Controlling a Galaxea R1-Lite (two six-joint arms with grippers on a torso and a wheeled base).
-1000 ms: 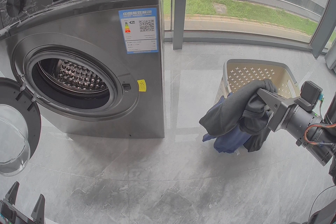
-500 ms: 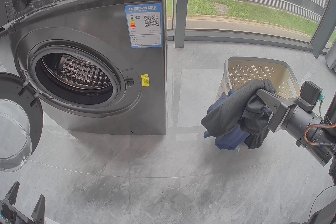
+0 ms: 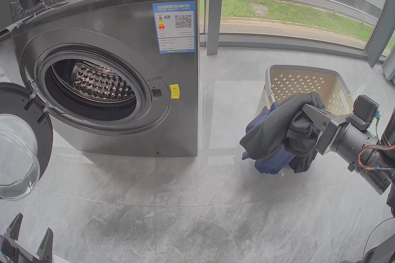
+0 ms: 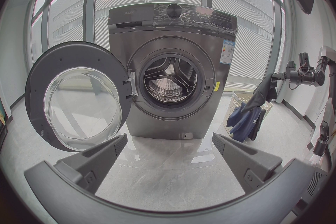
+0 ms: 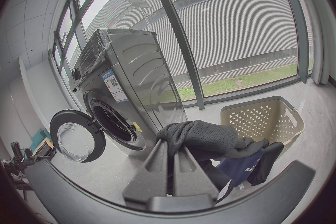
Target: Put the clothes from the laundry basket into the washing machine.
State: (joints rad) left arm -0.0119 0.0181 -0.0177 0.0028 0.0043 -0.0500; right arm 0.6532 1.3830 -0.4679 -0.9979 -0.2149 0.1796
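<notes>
My right gripper [image 3: 311, 110] is shut on a bundle of clothes [image 3: 275, 132], a dark grey garment over a blue one, held above the floor in front of the cream laundry basket [image 3: 307, 70]. In the right wrist view the gripper [image 5: 171, 152] pinches the grey cloth [image 5: 203, 135], with the basket [image 5: 280, 109] behind. The grey washing machine [image 3: 177, 83] stands to the left, its drum [image 3: 92, 85] open and its round door [image 3: 20, 140] swung wide. My left gripper [image 3: 32, 227] sits open and low at the near left. The left wrist view has it [image 4: 169, 151] facing the drum [image 4: 169, 79].
A window wall with a dark pillar [image 3: 214, 1] runs behind the machine and basket. Bare grey tiled floor [image 3: 185, 202] lies between me, the machine and the basket. The open door [image 4: 77, 95] juts out to the machine's left.
The whole head picture has shifted, so the camera has moved: the washing machine now sits further right in view. The right gripper keeps the same hold on the clothes.
</notes>
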